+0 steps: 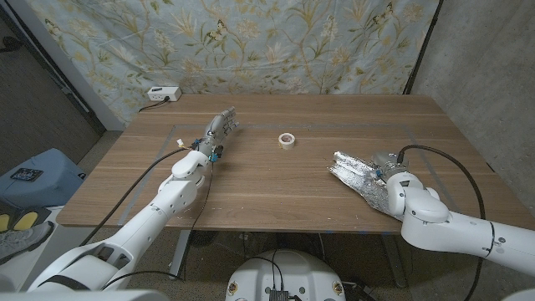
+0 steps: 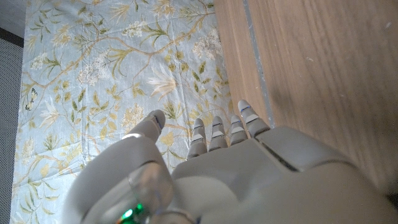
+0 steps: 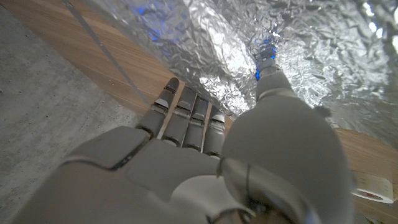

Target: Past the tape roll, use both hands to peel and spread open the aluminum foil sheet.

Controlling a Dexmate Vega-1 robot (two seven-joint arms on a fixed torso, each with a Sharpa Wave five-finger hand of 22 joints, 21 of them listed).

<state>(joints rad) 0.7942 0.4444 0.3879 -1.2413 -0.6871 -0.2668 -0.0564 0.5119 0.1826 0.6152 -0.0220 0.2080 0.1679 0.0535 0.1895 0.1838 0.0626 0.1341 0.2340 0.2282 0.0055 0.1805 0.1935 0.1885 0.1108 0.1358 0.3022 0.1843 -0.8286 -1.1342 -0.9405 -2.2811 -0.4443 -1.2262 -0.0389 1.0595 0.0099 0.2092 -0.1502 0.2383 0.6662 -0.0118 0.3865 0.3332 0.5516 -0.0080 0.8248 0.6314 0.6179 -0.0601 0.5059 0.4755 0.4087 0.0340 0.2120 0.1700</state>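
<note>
Your right hand [image 1: 386,170] sits on the crumpled aluminum foil sheet [image 1: 355,171], which lies on the wooden table [image 1: 276,188] at the robot's right, near the front edge; in the right wrist view the fingers [image 3: 186,115] reach under the sheet's [image 3: 261,43] near edge while the thumb [image 3: 268,71] presses on top of it, so the hand [image 3: 205,168] pinches the foil; the sheet looks wrinkled and partly spread, with its pointed corner toward the table's middle. The tape roll [image 1: 287,140] stands alone near the middle of the table, well apart from the foil and between your two hands; its edge [image 3: 373,188] also shows in the right wrist view. Your left hand [image 1: 219,128] is stretched out over the table's left half, far from the foil, fingers extended toward the back edge; the left wrist view shows that hand [image 2: 224,174] with fingers [image 2: 214,134] straight and close together, the thumb [image 2: 149,127] apart, holding nothing. A white power strip [image 1: 163,94] lies at the back left corner; a floral cloth [image 1: 251,42] hangs behind the table.
</note>
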